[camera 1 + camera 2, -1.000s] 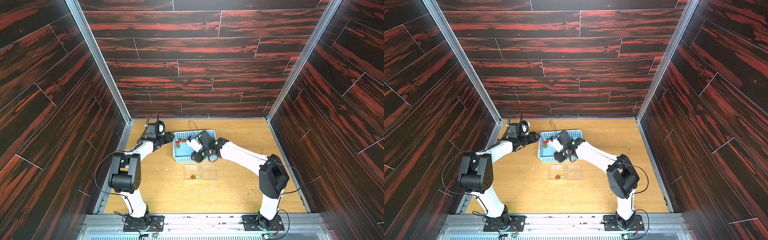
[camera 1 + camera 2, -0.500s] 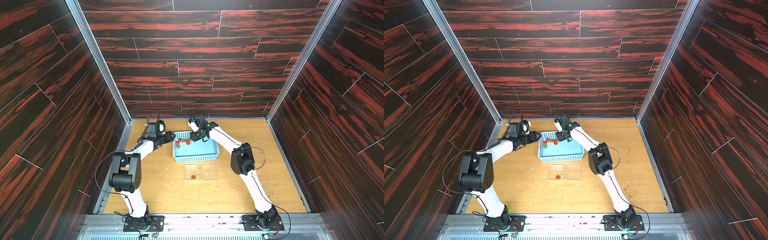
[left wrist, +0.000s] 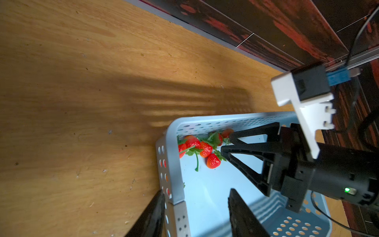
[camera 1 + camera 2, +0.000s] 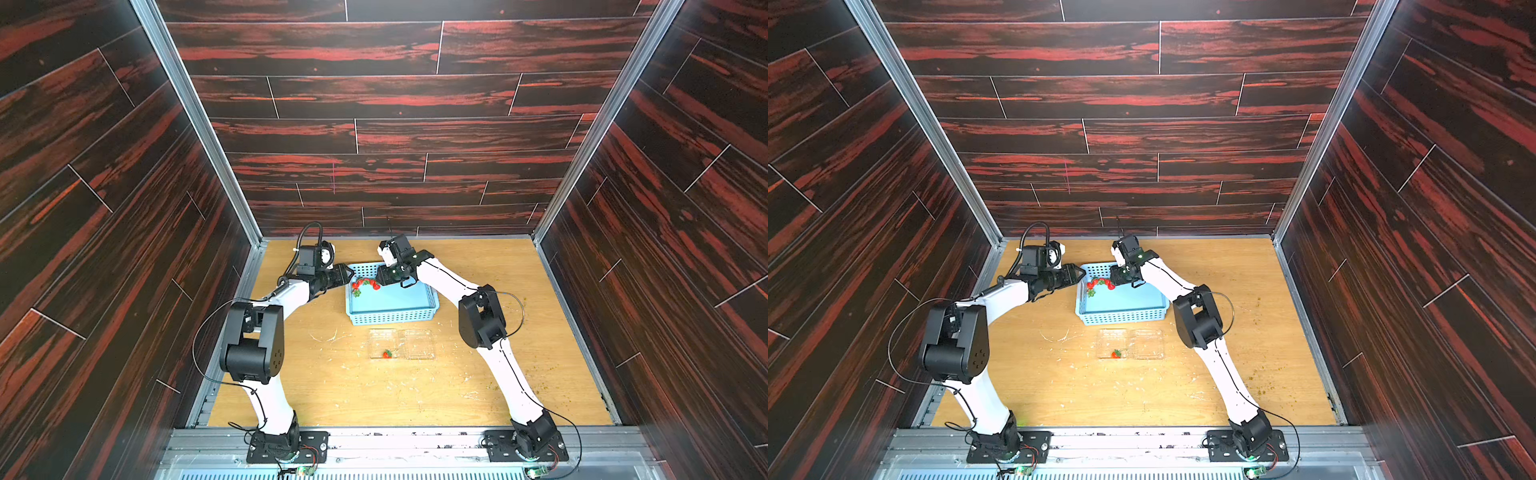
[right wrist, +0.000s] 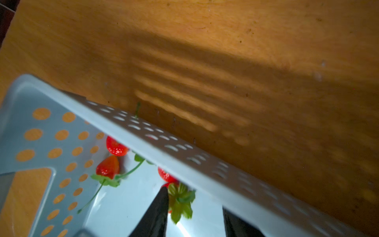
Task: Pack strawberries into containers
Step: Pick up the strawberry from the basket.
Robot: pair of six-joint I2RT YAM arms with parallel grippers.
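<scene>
bench (image 4: 332, 395): bare wood, carrying everything below.
basket (image 4: 395, 318): light blue, perforated, at the far middle of the bench, between the two arms' ends.
container (image 4: 415, 344): clear clamshell lying open, both halves flat side by side, just in front of the basket and apart from it.
left gripper (image 3: 196, 190): open, straddling the basket's left wall, one finger outside and one inside, holding nothing.
right gripper (image 3: 227, 144): jaws apart inside the basket's far left corner, tips at the berries; a green cap lies between the fingers in the right wrist view, not clamped.
strawberries (image 4: 365, 284): a cluster in the basket's far left corner.
lone strawberry (image 4: 387, 354): in the container's left half, near its front edge.
</scene>
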